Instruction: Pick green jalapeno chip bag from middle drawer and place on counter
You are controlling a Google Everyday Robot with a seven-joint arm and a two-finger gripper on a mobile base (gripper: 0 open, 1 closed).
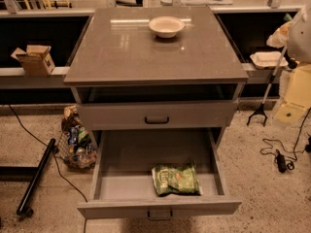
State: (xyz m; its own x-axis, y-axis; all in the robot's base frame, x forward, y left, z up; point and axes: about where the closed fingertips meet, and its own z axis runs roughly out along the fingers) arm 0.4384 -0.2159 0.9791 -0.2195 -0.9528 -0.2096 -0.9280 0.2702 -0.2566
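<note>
The green jalapeno chip bag (176, 179) lies flat near the front of the middle drawer (160, 208), a little right of centre. That drawer is pulled fully out towards me. The counter (146, 52) is the glossy grey-brown top of the cabinet, with a white bowl (166, 26) at its far middle. My gripper is in view at the right. A pale blurred shape (299, 30) at the upper right edge may be part of my arm.
A shallower drawer with a black bar handle (156, 120) sits shut above the open one. A heap of colourful wrappers (77, 142) lies left of the cabinet beside a black pole (36, 176). A black grabber stick (260, 109), cables and a yellow object (296, 96) stand on the right.
</note>
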